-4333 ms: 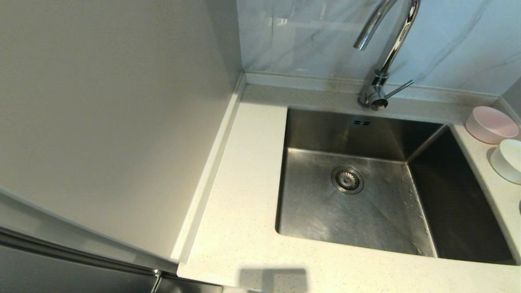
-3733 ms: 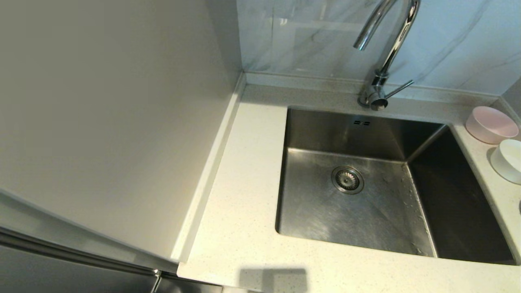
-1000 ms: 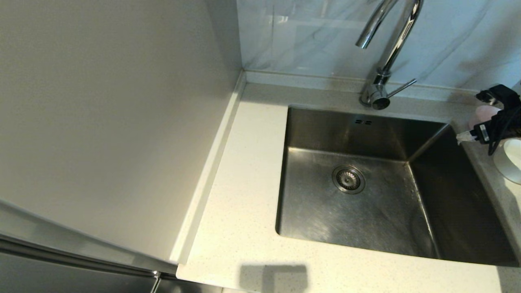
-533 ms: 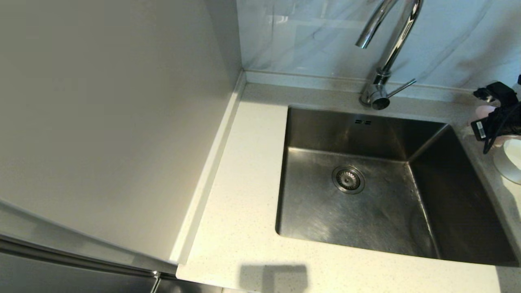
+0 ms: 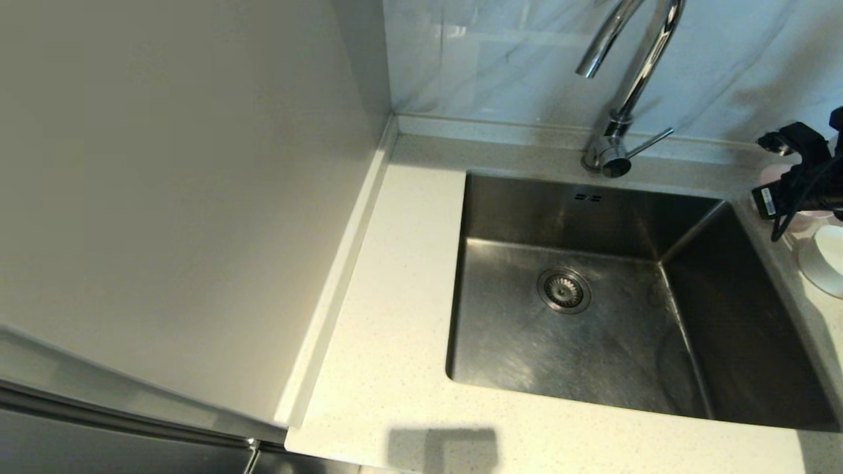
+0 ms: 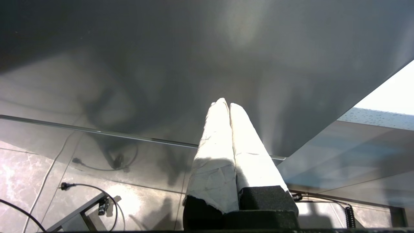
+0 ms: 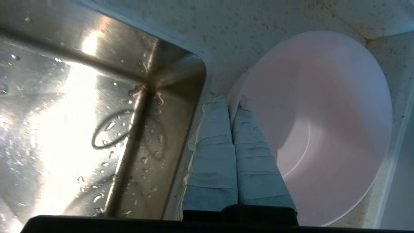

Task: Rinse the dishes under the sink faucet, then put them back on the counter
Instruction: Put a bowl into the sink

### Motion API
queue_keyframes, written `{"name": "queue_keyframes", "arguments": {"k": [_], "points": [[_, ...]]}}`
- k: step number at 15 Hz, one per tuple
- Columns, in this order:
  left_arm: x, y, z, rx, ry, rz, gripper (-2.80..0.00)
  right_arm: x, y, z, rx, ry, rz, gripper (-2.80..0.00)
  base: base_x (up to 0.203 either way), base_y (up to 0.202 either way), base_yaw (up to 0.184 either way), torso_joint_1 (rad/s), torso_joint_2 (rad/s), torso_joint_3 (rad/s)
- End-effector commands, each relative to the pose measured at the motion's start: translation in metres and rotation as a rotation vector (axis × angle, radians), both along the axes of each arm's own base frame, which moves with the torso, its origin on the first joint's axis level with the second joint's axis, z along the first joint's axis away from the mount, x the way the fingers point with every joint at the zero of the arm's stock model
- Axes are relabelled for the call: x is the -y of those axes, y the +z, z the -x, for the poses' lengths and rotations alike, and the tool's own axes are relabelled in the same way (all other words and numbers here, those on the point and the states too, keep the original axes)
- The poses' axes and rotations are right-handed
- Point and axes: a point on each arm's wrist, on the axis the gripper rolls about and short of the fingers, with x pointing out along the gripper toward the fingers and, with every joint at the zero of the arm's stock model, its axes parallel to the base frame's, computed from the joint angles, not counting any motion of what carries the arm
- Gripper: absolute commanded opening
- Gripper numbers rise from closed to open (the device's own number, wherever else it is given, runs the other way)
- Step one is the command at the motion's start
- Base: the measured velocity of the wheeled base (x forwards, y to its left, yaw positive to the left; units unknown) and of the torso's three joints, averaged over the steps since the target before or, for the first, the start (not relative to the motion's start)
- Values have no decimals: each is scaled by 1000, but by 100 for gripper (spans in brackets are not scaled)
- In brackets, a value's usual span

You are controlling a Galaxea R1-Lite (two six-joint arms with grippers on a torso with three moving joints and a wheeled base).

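Observation:
My right gripper (image 7: 230, 102) is shut on the near rim of the pale pink bowl (image 7: 323, 113), one finger inside it and one outside. The bowl stands on the counter (image 7: 275, 26) at the sink's far right corner. From the head, my right arm (image 5: 800, 181) covers most of the pink bowl (image 5: 772, 175). The white bowl (image 5: 826, 260) stands just in front of it on the counter (image 5: 395, 263). The third bowl is out of view. The sink (image 5: 566, 217) holds nothing, and no water runs from the faucet (image 5: 632, 72). My left gripper (image 6: 226, 104) is shut and parked low beside a grey panel.
The faucet's lever (image 5: 649, 141) points right at the base. A drain strainer (image 5: 563, 290) sits in the sink floor, and water drops cling to the sink's wall (image 7: 81, 97). A tall grey side panel (image 5: 164, 197) borders the counter on the left.
My right arm came in from the right and settled over the pink bowl. Over the last second it shifted slightly back, and its white fingertip no longer shows at the sink's edge.

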Motion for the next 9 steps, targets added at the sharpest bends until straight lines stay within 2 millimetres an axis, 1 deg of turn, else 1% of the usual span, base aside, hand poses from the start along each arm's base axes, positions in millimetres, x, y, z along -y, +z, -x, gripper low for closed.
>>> {"name": "queue_keyframes", "arguments": {"k": [1,3,5,7,9], "points": [[0,0,0,4,1,1,-280,-11,12,4,26,22,7,-280,0,0,0,0,0,0],[0,0,0,4,1,1,-280,-27,27,10,58,48,8,-280,0,0,0,0,0,0],[0,0,0,4,-1,1,-280,-46,45,25,88,93,-7,-280,0,0,0,0,0,0],[0,0,0,4,1,1,-280,-69,43,39,55,172,-37,-280,0,0,0,0,0,0],[0,0,0,4,1,1,-280,-91,34,47,6,233,-58,-280,0,0,0,0,0,0]]}}
